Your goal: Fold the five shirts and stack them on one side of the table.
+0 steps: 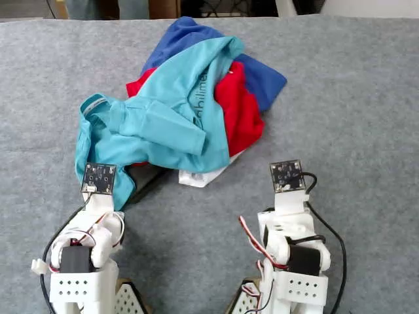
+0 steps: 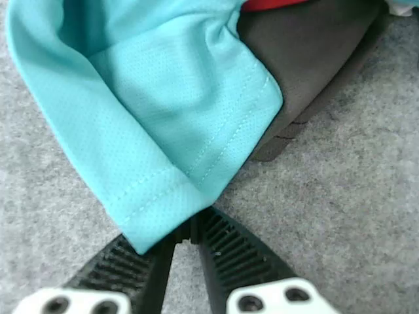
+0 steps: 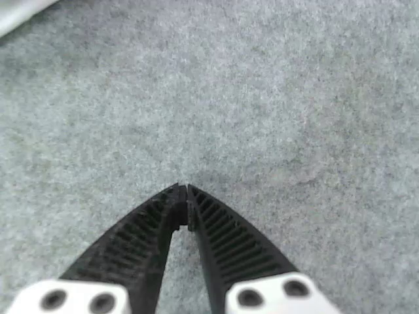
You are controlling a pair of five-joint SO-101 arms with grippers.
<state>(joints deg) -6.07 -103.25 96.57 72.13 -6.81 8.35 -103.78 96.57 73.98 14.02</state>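
Observation:
A pile of shirts lies at the table's middle and back. A teal shirt [image 1: 163,118] is spread on top, over a red shirt [image 1: 239,111], a blue shirt [image 1: 262,78], a white shirt [image 1: 200,176] and a dark shirt [image 1: 145,175]. My left gripper [image 2: 192,226] is shut at the near left, its tips touching the teal shirt's hem [image 2: 163,131], whose corner drapes over one finger. The dark shirt [image 2: 314,59] lies beside that hem. My right gripper [image 3: 183,193] is shut over bare grey cloth at the near right, a little clear of the pile.
A grey cloth [image 1: 353,131] covers the table, with open room to the right and at the far left. The two arm bases [image 1: 85,275] [image 1: 291,268] stand at the near edge.

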